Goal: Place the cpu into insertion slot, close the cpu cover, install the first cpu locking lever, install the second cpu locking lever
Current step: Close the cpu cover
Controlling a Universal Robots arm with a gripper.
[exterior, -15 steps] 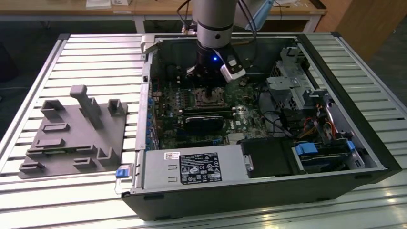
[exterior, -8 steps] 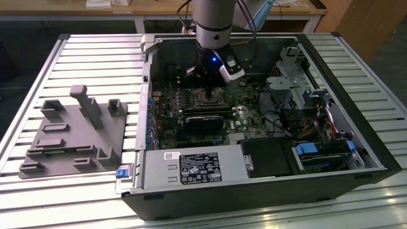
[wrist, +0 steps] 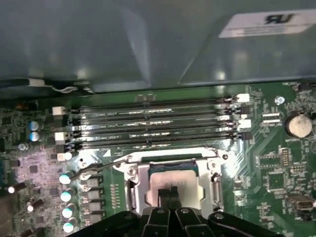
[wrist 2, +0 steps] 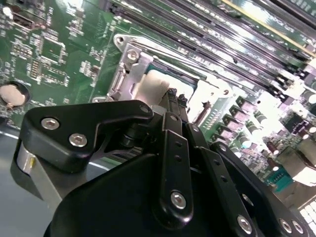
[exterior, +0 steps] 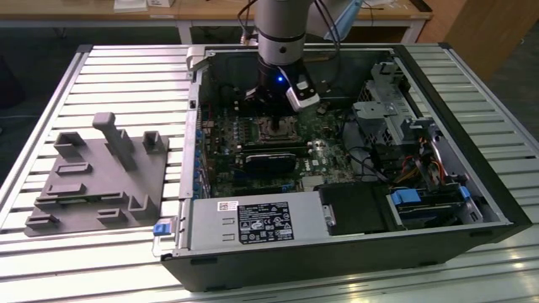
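Note:
The cpu (wrist: pixel 183 183) shows its pale silvery top inside the insertion slot (exterior: pixel 276 130) on the green motherboard. The cpu cover (wrist: pixel 137 183), a silvery frame, lies down around the chip; it also shows in the second wrist view (wrist 2: pixel 132 63) beside the cpu (wrist 2: pixel 155 85). A thin wire locking lever (wrist: pixel 101 167) runs out from one corner of the socket. My gripper (wrist: pixel 170 194) is right over the middle of the chip with its black fingertips together and nothing between them. From the exterior view, the gripper (exterior: pixel 274 118) hangs low inside the open computer case.
Several long memory slots (wrist: pixel 148 123) run beside the socket, with capacitors (wrist: pixel 66 197) and a coin battery (wrist: pixel 299 125) nearby. A black graphics card (exterior: pixel 269 161), a power supply (exterior: pixel 252 221) and drive cages (exterior: pixel 396 120) fill the case. A grey fixture (exterior: pixel 97 177) sits at the exterior view's left.

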